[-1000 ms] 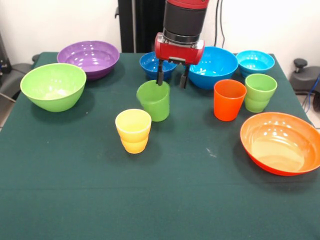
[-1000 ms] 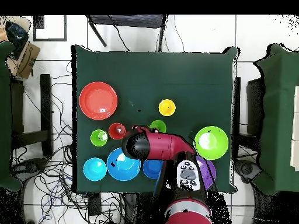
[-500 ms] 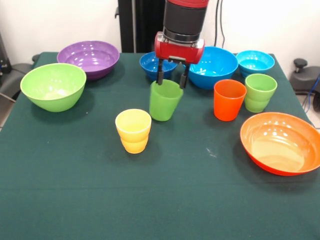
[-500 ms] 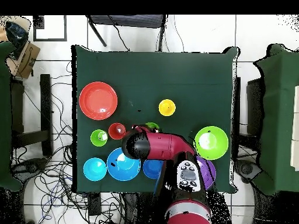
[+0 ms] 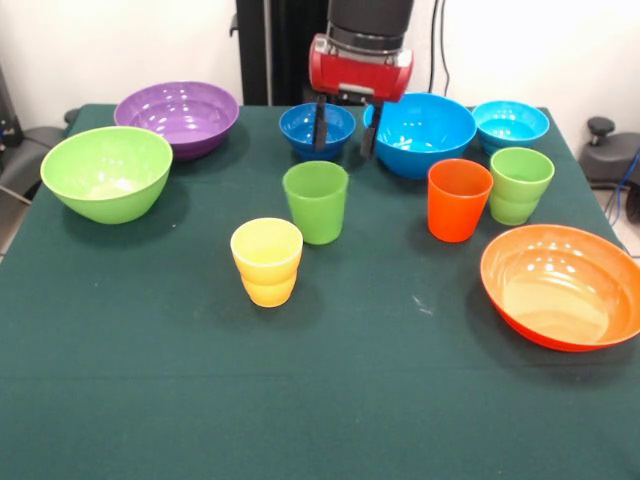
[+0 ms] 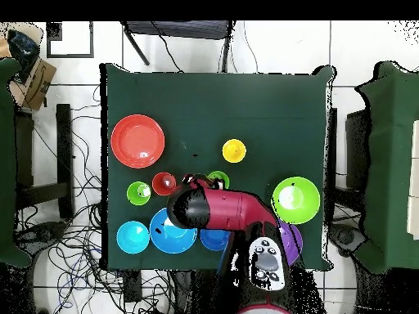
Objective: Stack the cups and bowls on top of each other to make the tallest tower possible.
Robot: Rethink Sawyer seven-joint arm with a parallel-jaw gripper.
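The gripper [image 5: 345, 128] hangs spread and empty, the green cup [image 5: 315, 201] upright on the surface just below it. Nothing is stacked yet; next likely calls for rising away from the cup.

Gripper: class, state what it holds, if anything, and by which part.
Nothing. The gripper hangs open and empty above the green cup, which stands upright on the table.
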